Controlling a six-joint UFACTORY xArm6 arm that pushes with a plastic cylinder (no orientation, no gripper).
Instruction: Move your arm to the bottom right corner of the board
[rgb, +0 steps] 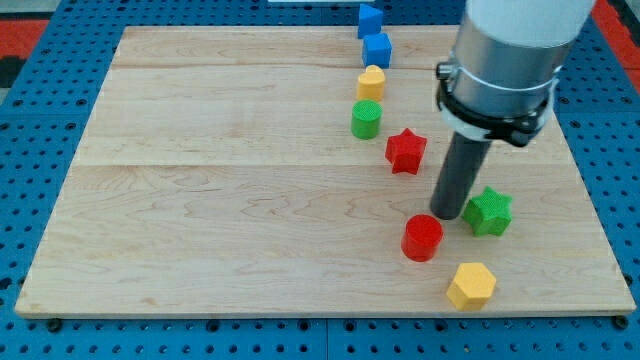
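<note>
Bottom-right corner of board (575, 290) bare, yellow hexagon (471, 285) nearest. My tip (450, 214) — no gripper, holding nothing — sits between red cylinder (422, 238) and green star (489, 211). Risk: a direct diagonal run shoves star or hexagon off the edge.

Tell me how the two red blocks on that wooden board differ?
The red star has points, while the red cylinder is round with a flat top. The star lies nearer the view's top, beside the green cylinder; the red cylinder sits lower, just left of my tip. The star stands apart from my tip. Both share the same red colour and similar size.
</note>
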